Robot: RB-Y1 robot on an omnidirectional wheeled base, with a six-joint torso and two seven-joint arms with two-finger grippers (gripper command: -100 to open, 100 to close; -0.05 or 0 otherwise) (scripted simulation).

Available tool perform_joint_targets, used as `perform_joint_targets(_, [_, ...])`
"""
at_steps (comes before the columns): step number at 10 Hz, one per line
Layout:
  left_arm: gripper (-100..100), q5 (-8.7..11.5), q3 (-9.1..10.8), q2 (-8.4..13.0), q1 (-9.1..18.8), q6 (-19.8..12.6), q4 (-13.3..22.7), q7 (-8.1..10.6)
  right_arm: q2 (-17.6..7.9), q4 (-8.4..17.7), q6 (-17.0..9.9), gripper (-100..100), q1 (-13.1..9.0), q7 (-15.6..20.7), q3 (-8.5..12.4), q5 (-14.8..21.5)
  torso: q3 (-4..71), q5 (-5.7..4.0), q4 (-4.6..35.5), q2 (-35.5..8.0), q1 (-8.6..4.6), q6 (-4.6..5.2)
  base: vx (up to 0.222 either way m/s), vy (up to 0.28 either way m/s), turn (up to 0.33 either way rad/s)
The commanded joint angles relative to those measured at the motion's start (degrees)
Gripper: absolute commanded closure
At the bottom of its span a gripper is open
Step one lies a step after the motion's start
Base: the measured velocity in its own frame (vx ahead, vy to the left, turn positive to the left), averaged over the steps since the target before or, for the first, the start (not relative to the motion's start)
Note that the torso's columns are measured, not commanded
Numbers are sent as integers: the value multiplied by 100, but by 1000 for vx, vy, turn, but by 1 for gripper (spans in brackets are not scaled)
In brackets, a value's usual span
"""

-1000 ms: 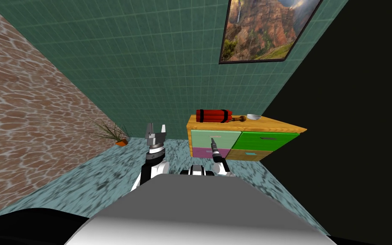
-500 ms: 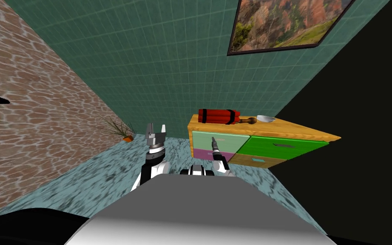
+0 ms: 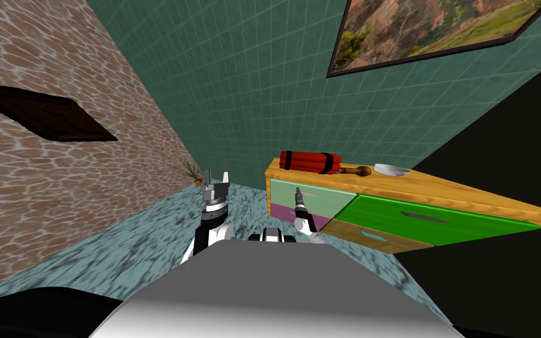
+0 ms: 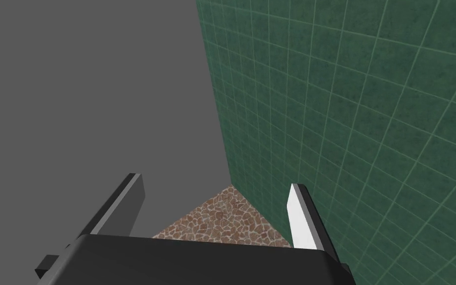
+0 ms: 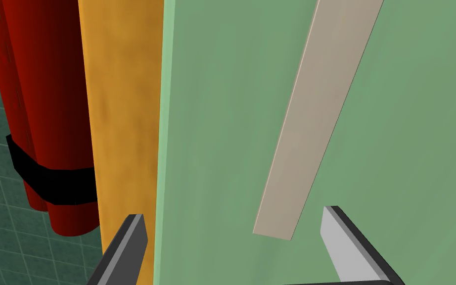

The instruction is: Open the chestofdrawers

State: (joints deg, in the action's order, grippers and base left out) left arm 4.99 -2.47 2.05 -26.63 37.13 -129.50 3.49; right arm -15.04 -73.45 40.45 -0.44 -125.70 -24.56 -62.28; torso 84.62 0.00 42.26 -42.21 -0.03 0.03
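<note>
The chest of drawers (image 3: 439,189) has a wooden top and stands against the green tiled wall, to my right. It has a pale green drawer (image 3: 322,198), a pink one (image 3: 280,210) below it, a bright green one (image 3: 439,222) and a wooden one (image 3: 375,236). My right gripper (image 3: 298,192) is in front of the pale green drawer. In the right wrist view it (image 5: 233,213) is open, close to the drawer front (image 5: 212,123), and the near end of the beige bar handle (image 5: 316,114) lies between its fingers. My left gripper (image 3: 215,179) is raised and open (image 4: 214,181), holding nothing.
On the chest's top lie a red bundle with black bands (image 3: 310,162), a wooden-handled tool (image 3: 354,171) and a white bowl (image 3: 391,170). A potted plant (image 3: 193,173) stands in the corner. A black area (image 3: 498,281) lies right of the chest. Patterned floor lies left of it.
The whole head view has shifted: I have turned to the left, and the chest now looks larger and reaches further right. Both arms keep their pose.
</note>
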Motion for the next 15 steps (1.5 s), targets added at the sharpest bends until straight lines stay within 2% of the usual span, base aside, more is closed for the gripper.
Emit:
perform_joint_targets(1, [0,0,0,0,1,0,0,0,225,122,7,-100,-23,71,465,122,-7,-2,3,-11,-4,-5,-64,-65,266])
perform_joint_targets(2, [0,0,0,0,0,0,0,0,225,122,7,-100,-23,71,565,122,-8,0,4,-11,2,1,-27,-31,-3])
perform_joint_targets(3, [0,0,0,0,-1,0,0,0,432,161,-2,-100,-1,170,777,221,-1,3,0,0,10,2,-46,-52,258])
perform_joint_targets(4, [0,0,0,0,0,0,0,0,432,161,-2,-100,-1,170,943,221,-3,1,1,-5,5,-7,-63,-59,413])
perform_joint_targets(5, [0,0,0,0,0,0,0,0,432,161,-2,-100,-1,170,988,221,-7,0,4,-11,3,-5,-33,-33,71])
perform_joint_targets(6, [0,0,1,0,-1,0,0,0,638,200,-10,-100,21,270,1213,320,-3,1,1,-4,5,4,-61,-46,320])
perform_joint_targets(7, [0,0,0,0,1,0,0,0,638,200,-10,-100,21,270,1383,320,-7,0,3,-11,4,-7,-66,-53,324])
perform_joint_targets(8, [0,0,0,0,0,0,0,0,638,200,-10,-100,21,270,1411,320,-8,0,4,-11,1,-1,-31,-28,16])
perform_joint_targets(9, [0,0,1,0,-2,0,0,0,845,240,-19,-100,42,369,1649,419,-1,1,1,0,4,2,-82,-42,330])
perform_joint_targets(10, [0,0,0,0,1,0,0,0,845,240,-19,-100,42,369,1799,419,-9,0,3,-15,4,-8,-70,-50,319])
perform_joint_targets(11, [0,0,0,0,0,0,0,0,1052,279,-28,-100,64,469,1966,519,-8,0,4,-10,0,-1,-78,-63,400])
perform_joint_targets(13, [0,0,1,0,-1,0,0,0,1052,279,-28,-100,64,469,2257,519,-5,0,3,-7,0,1,-56,-40,163])
perform_joint_targets(14, [0,0,1,0,-2,0,0,0,1258,318,-36,-100,86,568,2464,618,2,2,-1,5,9,2,-69,-25,400])
perform_joint_targets(15, [0,0,0,0,0,0,0,0,1258,318,-36,-100,86,568,2618,618,-4,2,1,-6,12,-10,-69,-33,292])
